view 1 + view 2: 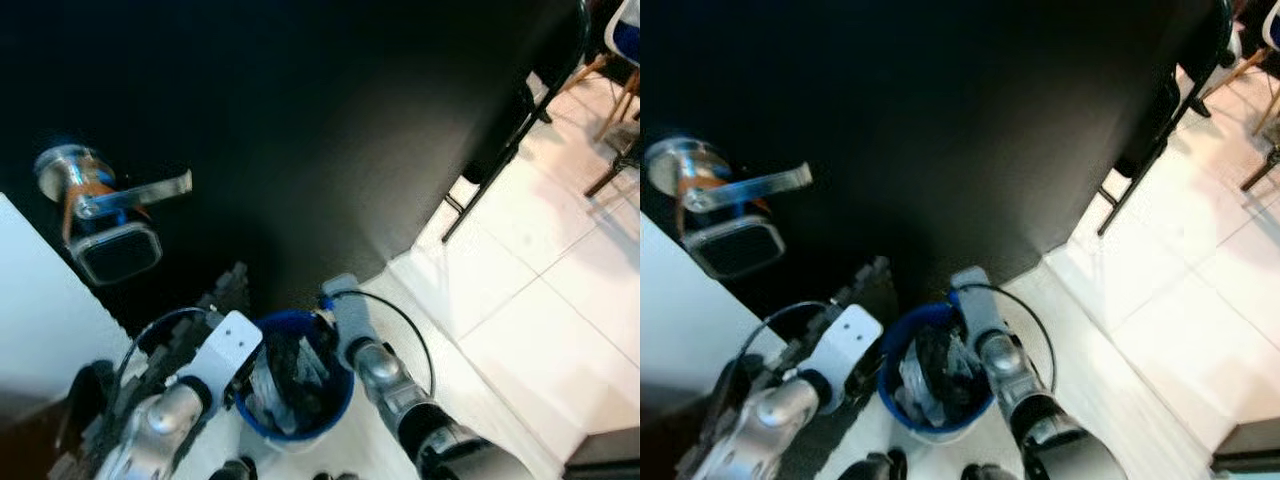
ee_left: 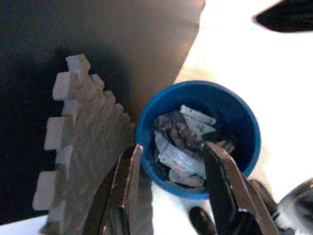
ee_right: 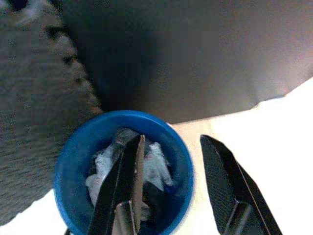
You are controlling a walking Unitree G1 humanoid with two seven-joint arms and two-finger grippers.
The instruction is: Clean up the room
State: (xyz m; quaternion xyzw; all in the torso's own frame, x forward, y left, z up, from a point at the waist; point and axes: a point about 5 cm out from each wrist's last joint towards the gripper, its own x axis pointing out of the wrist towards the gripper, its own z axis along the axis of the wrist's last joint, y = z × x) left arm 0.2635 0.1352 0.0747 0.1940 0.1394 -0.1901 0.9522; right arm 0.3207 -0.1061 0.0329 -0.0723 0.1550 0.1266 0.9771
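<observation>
A blue bin [image 1: 339, 402] holding crumpled wrappers and dark scraps [image 2: 183, 142] stands on the white floor at the foot of a black door [image 1: 300, 150]. Both of my arms reach down over it. My left gripper [image 2: 172, 147] is open, one finger over the bin's rim [image 2: 244, 117] and the other above the litter. My right gripper [image 3: 173, 139] is also open and hangs over the bin's edge [image 3: 73, 161], one finger above the litter and the other past the rim, over the floor. Neither holds anything.
A grey foam puzzle mat [image 2: 83, 132] lies just left of the bin, against the door. The door has a silver lever handle [image 1: 130, 195]. A white wall [image 1: 40, 300] is at my left. Black chair legs [image 1: 500, 160] stand on the white tiles [image 1: 540, 300] at right.
</observation>
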